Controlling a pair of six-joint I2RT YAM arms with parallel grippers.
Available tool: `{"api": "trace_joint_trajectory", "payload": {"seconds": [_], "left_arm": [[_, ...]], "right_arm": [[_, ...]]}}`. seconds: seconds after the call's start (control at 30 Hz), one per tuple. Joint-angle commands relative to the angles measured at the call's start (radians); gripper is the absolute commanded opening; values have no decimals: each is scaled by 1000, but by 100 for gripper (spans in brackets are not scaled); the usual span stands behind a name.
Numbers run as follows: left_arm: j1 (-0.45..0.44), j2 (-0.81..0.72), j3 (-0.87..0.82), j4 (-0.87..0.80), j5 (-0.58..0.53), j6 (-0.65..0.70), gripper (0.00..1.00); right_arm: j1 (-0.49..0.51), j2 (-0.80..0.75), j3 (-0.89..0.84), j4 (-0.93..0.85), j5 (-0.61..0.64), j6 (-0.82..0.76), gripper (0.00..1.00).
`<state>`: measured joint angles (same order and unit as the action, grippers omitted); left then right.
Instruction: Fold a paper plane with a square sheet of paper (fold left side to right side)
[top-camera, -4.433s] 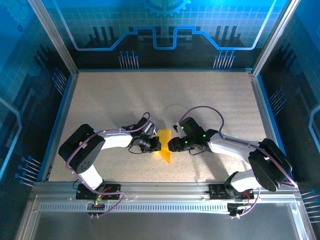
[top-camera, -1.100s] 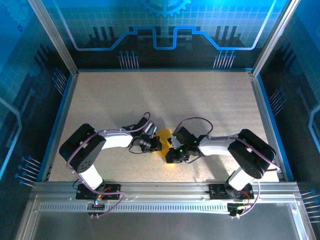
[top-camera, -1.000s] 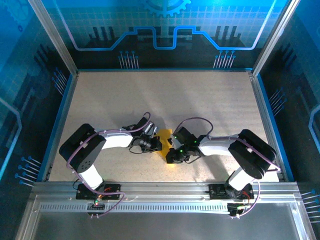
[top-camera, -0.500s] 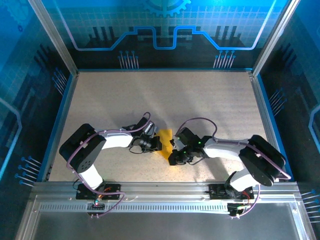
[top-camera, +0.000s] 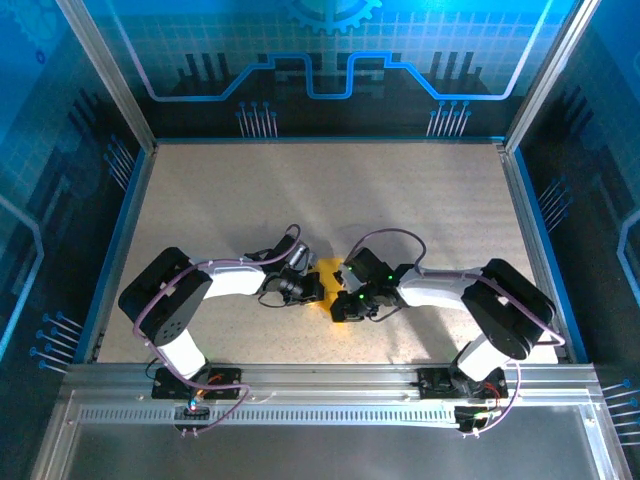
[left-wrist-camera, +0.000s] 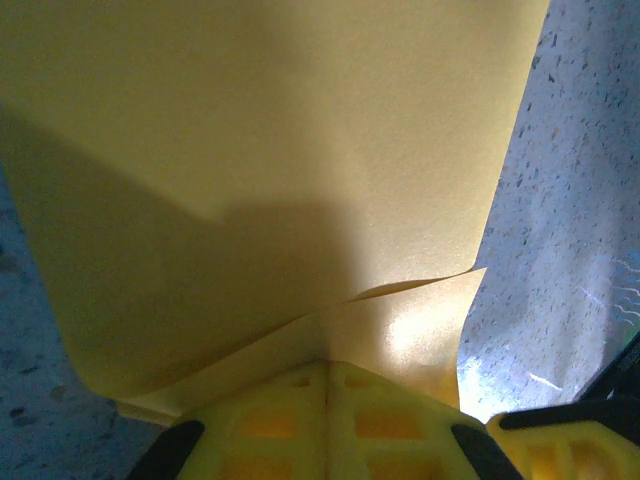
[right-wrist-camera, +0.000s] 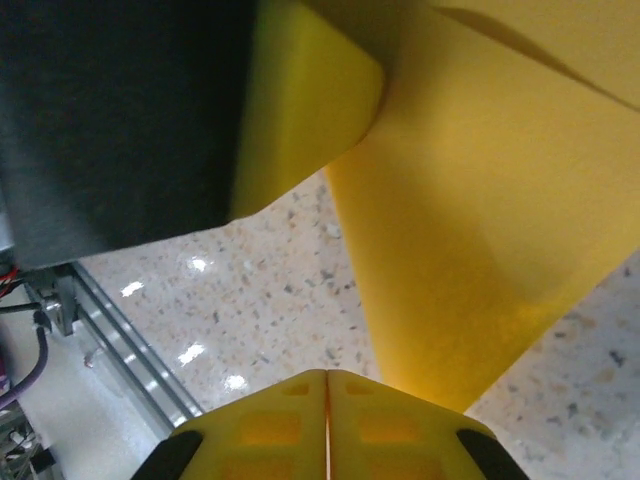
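Observation:
The square sheet of paper (top-camera: 327, 270) is a creased yellow-orange shape on the table between the two grippers. My left gripper (top-camera: 312, 290) comes at it from the left. In the left wrist view the paper (left-wrist-camera: 280, 130) spreads out ahead, and its folded layers run together at my left gripper (left-wrist-camera: 328, 365), whose jaws are shut on that edge. My right gripper (top-camera: 342, 303) lies over the paper's near right part. In the right wrist view the jaws of my right gripper (right-wrist-camera: 326, 375) are pressed together, with the paper (right-wrist-camera: 480, 230) just to their right and the left gripper's yellow finger (right-wrist-camera: 300, 100) above.
The speckled beige table (top-camera: 330, 190) stretches far behind and to both sides. An aluminium rail (top-camera: 320, 385) runs along the near edge and shows as the rail (right-wrist-camera: 110, 330) in the right wrist view. Blue walls and metal posts close in the table.
My right gripper has swung down along the paper and a little left, covering more of it. The left arm has stayed in place.

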<state>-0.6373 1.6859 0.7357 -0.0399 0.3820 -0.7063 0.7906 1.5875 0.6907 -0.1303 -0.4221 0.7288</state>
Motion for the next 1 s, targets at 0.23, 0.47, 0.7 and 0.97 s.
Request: {"api": "trace_joint_trajectory", "payload": {"seconds": [0.23, 0.47, 0.7, 0.97], "left_arm": [[-2, 20, -41, -41, -86, -12, 8], [-2, -68, -35, -23, -83, -3, 8], [-4, -180, -91, 21, -74, -3, 8], [-53, -196, -116, 73, -46, -47, 8]], "right_arm": [[-14, 67, -26, -17, 46, -11, 0], [-14, 101, -70, -7, 71, 6, 0], [-15, 116, -85, -3, 83, 1, 0], [-15, 125, -88, -2, 90, 3, 0]]}}
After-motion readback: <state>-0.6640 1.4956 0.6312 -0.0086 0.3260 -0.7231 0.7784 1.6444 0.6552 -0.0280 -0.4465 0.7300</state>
